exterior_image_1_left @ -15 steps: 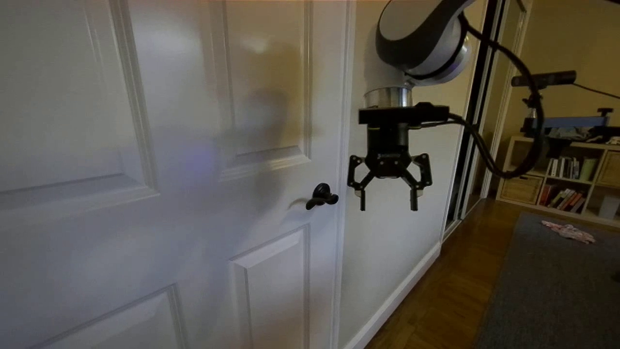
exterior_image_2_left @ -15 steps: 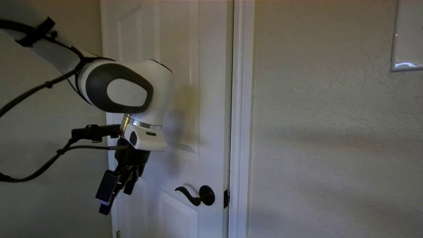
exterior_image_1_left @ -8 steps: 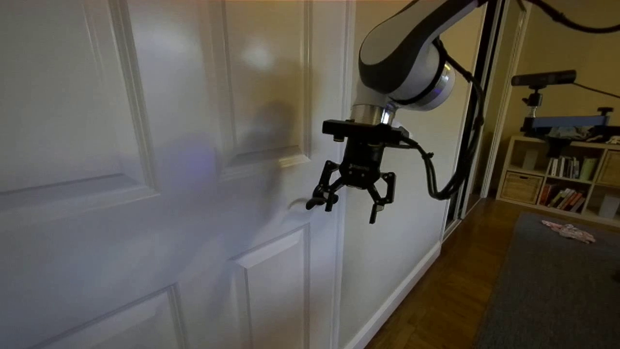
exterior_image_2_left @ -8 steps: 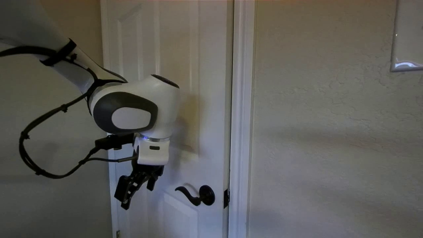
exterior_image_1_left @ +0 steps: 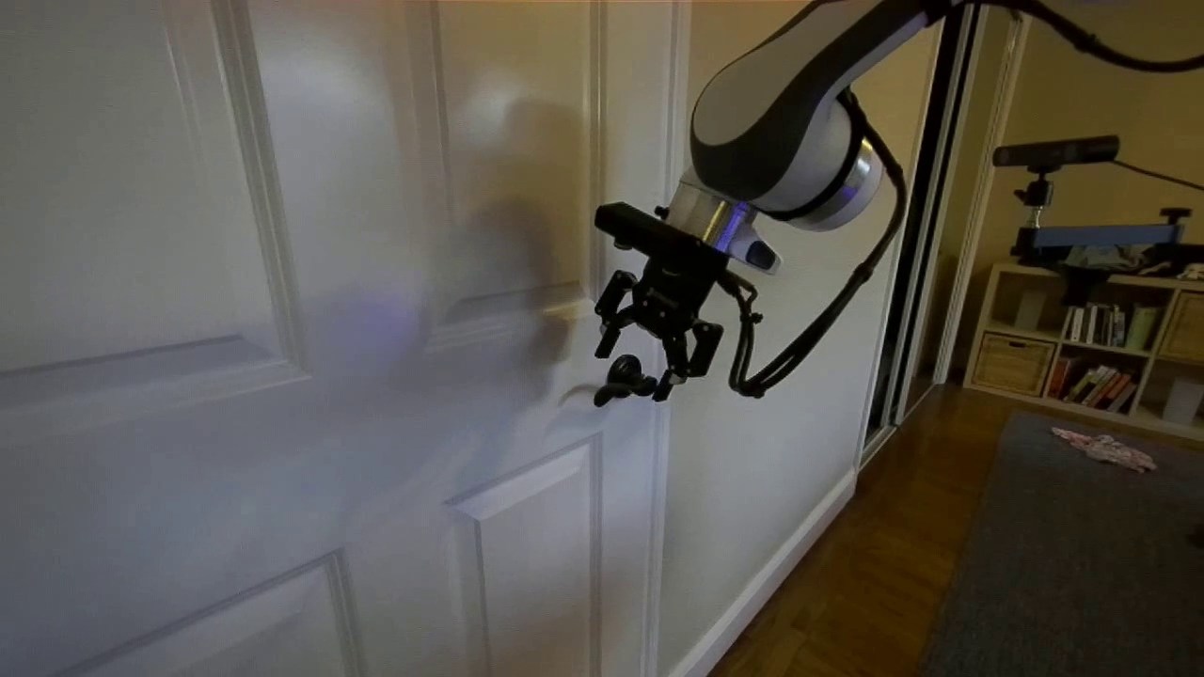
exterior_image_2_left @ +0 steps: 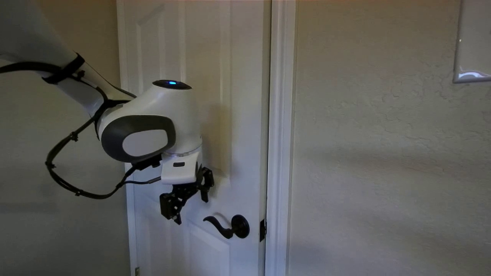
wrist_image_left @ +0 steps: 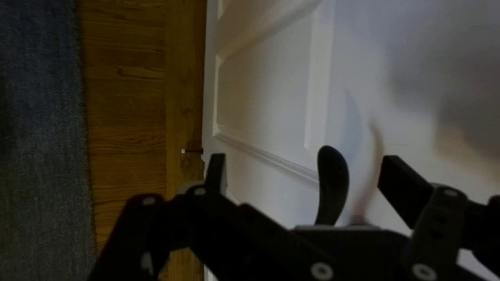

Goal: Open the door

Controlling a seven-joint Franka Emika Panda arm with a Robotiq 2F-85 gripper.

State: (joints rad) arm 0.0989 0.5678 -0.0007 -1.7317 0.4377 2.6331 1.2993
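1. Door point(exterior_image_2_left: 245, 115): white, with raised panels. It carries the black handle point(exterior_image_2_left: 239, 226) and extends above and below it in both exterior views. Whether the door is latched cannot be told.
2. Lever point(exterior_image_2_left: 221, 229): curved; it runs from the handle's round base, pointing away from the door frame point(exterior_image_2_left: 282, 153).
3. Plate point(exterior_image_2_left: 262, 230): dark, at the door's edge, level with the handle, between handle and door frame.
4. Gripper point(exterior_image_2_left: 191, 211): tilted, near the handle, at the lever's free end and slightly higher. In an exterior view a gap shows between gripper and lever.
5. Jaws: set wide apart. In the wrist view the lever appears between the fingers point(wrist_image_left: 402, 187), with door surface visible on both sides of it.
6. Arm point(exterior_image_2_left: 180, 111): above the handle, toward the lever's free end. A black cable point(exterior_image_2_left: 73, 136) loops farther out on that side.
7. Shelf point(exterior_image_1_left: 1101, 350): well apart from the handle; holds books point(exterior_image_1_left: 1096, 387).
8. Rug point(exterior_image_1_left: 1044, 564): lower than the handle and well apart from it, under a cloth point(exterior_image_1_left: 1105, 449).
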